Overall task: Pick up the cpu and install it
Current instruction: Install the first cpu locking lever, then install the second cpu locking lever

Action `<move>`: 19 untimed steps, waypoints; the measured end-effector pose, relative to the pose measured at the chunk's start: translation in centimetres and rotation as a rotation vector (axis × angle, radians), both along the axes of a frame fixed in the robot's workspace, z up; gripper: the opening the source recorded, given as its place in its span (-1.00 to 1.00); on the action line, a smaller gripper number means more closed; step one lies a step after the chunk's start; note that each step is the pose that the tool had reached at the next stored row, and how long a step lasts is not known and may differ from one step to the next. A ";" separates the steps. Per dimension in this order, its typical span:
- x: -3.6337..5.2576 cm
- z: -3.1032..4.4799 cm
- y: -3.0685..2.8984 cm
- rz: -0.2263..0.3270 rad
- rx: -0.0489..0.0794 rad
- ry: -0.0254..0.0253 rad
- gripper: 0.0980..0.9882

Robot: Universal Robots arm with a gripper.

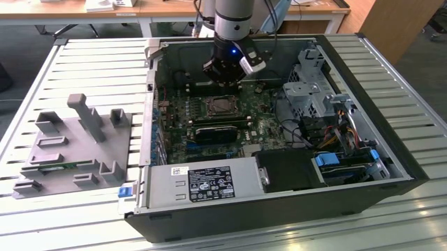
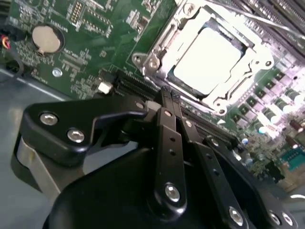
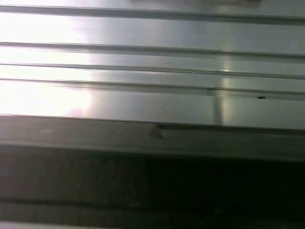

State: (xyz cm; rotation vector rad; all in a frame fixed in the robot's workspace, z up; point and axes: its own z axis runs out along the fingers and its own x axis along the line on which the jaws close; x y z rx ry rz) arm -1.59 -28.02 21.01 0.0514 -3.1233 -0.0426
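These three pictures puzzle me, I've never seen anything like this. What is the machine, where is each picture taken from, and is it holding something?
The machine is a robot with two arms, one of them reaching down into an open computer case that lies on a slatted metal table. The exterior view comes from a camera off the arms. The two wrist views come from cameras riding on the arms themselves.

In the second wrist view, the black gripper has its fingers pressed together with nothing between them. Just beyond it, the cpu, a shiny square chip, already sits in its socket on the green motherboard. The first wrist view looks at bright metal slats.

Beside the case, on the exterior view's left, lies a grey parts holder.
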 end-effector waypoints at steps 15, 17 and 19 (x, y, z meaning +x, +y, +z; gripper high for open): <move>0.00 0.00 -0.51 0.000 0.000 0.0002 -0.98; 0.00 0.00 -0.56 0.000 0.000 0.0002 -0.98; 0.00 0.00 -0.61 0.000 0.000 0.0001 -0.98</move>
